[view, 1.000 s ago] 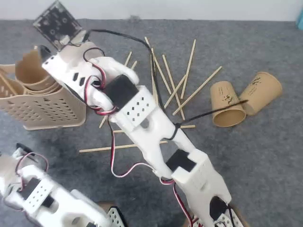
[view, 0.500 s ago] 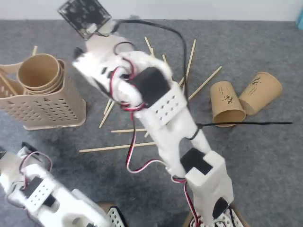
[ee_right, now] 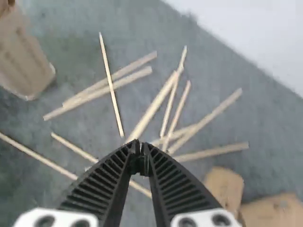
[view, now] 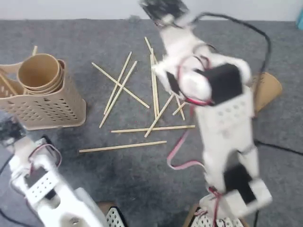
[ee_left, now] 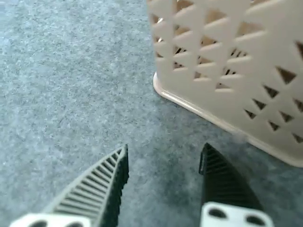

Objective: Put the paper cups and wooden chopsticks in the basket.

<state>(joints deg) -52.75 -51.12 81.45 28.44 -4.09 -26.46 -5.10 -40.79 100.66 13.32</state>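
A tan slotted basket (view: 47, 106) stands on grey carpet (view: 142, 179), holding a stack of paper cups (view: 40, 71) upright, mouths up. Right of the basket, about 10 wooden chopsticks (view: 154, 85) lie flat and scattered, most pointing away from the arms' bases, 2 lying crosswise. Farther right, a cup (view: 267, 87) lies on its side, partly behind the right arm (view: 222, 118). The right gripper (ee_right: 140, 149) hangs over the chopsticks, jaws closed on nothing. The left gripper (ee_left: 163, 163) sits beside the basket's bottom edge over bare carpet, jaws wide apart, empty.

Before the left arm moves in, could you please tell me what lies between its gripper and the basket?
Bare grey carpet only; the left wrist view shows nothing between the left gripper and the basket.
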